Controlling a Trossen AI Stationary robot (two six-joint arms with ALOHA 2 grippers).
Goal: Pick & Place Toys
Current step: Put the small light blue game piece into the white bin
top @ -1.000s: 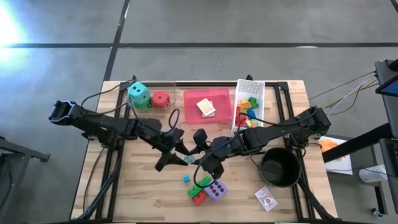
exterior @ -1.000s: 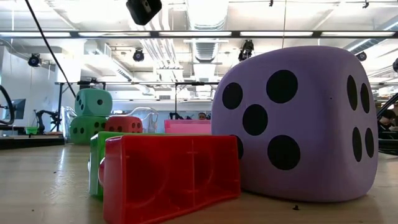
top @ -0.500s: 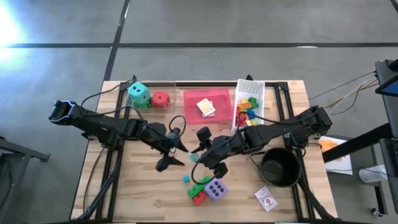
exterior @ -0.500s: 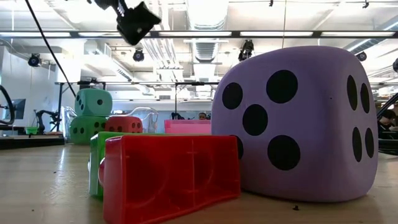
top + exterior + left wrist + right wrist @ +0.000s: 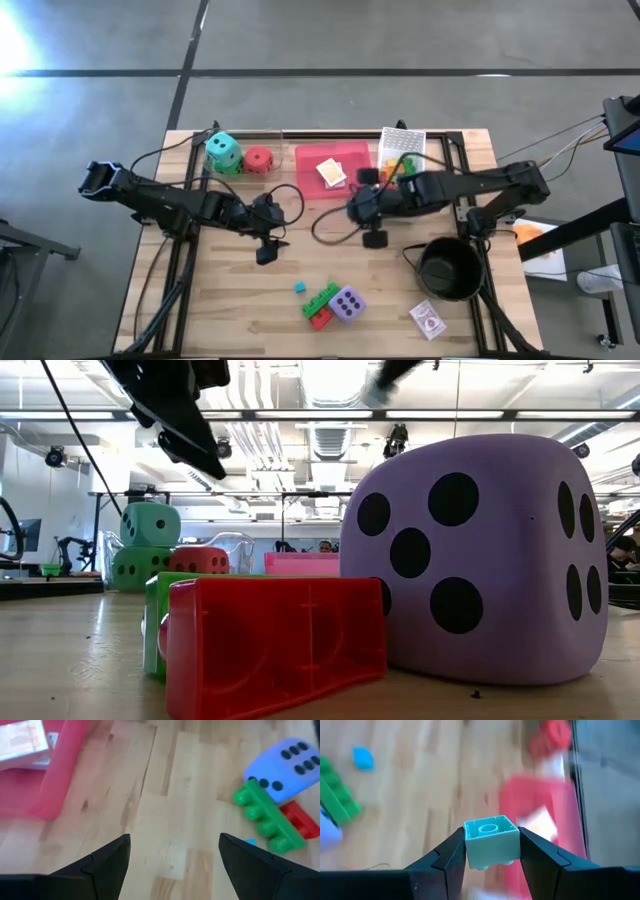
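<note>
I see even, bright ceiling-strip light, white glare on the floor (image 5: 20, 40) at far left, and motion blur smearing my wrist views.

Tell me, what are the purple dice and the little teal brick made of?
The purple dice looks soft, probably foam or plush: matte skin, rounded corners, flat black dots. The teal brick, pinched in the right gripper, looks like hard plastic: smooth, slightly glossy, crisp edges and a moulded stud on top.

Purple die (image 5: 347, 303), black spots; teal brick (image 5: 491, 842).
</note>
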